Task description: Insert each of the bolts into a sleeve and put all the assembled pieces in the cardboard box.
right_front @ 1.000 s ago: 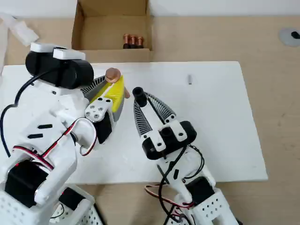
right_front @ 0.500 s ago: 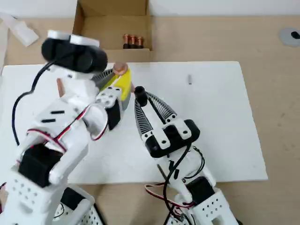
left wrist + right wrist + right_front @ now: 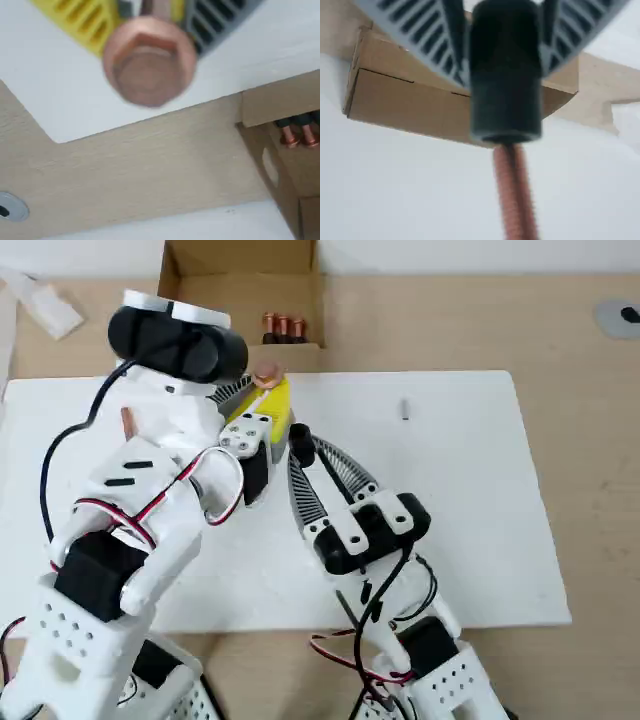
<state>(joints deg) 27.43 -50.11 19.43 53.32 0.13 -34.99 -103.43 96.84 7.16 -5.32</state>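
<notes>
CHANGE: left claw point(image 3: 262, 392), pinching the bolt point(image 3: 266, 373), has swung toward the worktop point(image 3: 450, 490) edge by the cardboard box point(image 3: 166, 290) | right claw point(image 3: 300, 447) pinches the sleeve point(image 3: 298, 436) just beside | bolt thread at sleeve mouth, so insertion looks begun | three finished pieces point(image 3: 283, 326) boxed

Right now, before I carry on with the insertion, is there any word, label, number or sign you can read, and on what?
No readable text in any view.
The bolt: head blurred, no stamp to make out.
The sleeve and the cardboard box: plain, no print showing.
The small grey mark on the white board: too small to tell.
</notes>
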